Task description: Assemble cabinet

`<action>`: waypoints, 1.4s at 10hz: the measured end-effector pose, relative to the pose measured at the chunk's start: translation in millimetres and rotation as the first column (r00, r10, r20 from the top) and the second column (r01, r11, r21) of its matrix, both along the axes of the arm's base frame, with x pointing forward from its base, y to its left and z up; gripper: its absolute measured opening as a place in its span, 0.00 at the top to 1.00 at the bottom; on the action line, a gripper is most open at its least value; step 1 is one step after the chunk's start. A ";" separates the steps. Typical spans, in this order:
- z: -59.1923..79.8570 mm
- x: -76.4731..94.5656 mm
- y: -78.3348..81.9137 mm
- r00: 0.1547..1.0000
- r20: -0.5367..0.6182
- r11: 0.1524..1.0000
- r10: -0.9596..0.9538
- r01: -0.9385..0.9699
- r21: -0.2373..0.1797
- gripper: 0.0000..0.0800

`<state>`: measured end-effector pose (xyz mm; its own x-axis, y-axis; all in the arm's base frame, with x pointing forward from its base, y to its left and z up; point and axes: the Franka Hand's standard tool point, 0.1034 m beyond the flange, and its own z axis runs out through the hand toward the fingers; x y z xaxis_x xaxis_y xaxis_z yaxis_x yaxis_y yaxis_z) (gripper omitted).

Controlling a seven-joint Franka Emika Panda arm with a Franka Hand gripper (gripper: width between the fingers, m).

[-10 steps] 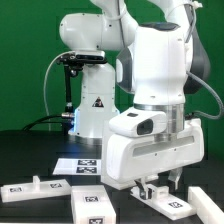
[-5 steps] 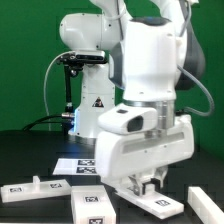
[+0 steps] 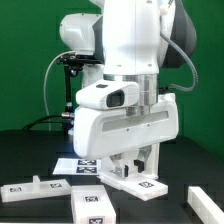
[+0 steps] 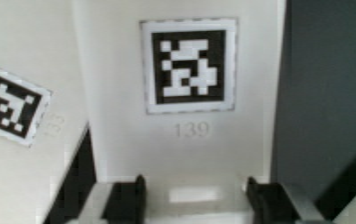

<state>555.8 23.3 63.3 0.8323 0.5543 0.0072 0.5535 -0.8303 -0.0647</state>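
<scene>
My gripper [image 3: 135, 172] stands low over the table at the middle of the exterior view. It is shut on a flat white cabinet panel [image 3: 142, 184] that bears a square tag. In the wrist view the same panel [image 4: 184, 130] stretches away from the gripper [image 4: 196, 196], with tag 139 on its face, and the two dark fingers [image 4: 130, 197] stand on either side of it. A second tag [image 4: 8, 102] shows on a white surface beside the panel. The big white arm hides the panel's far part in the exterior view.
The marker board [image 3: 78, 164] lies behind the gripper toward the exterior view's left. A flat white part [image 3: 24, 188] lies at the front left, a boxy tagged part [image 3: 92, 206] at the front middle, and another white part [image 3: 206, 200] at the front right.
The arm has swung toward the exterior view's left and a little away from the front edge. The white panel under the gripper has moved the same way with it.
</scene>
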 end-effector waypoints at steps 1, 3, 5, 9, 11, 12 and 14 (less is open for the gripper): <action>-0.4 -0.3 -4.8 1.000 0.000 1.000 0.005 -0.005 0.001 0.68; 3.3 -14.7 -44.3 0.999 -0.019 0.999 0.041 -0.041 0.021 0.68; 11.5 -52.4 -75.8 0.999 -0.022 0.999 0.029 -0.029 0.014 0.68; 12.2 -51.2 -76.3 0.998 -0.022 0.999 0.052 -0.052 0.016 0.68; 18.3 -62.2 -106.4 0.997 -0.017 0.998 0.069 -0.069 0.016 0.68; 19.3 -69.3 -123.0 0.996 -0.024 0.996 0.083 -0.083 0.018 0.68; 15.2 -84.3 -144.2 0.989 -0.020 0.989 0.147 -0.147 0.022 0.68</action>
<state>471.5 -120.9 78.5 0.7419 0.6706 0.0031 0.6678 -0.7384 -0.0938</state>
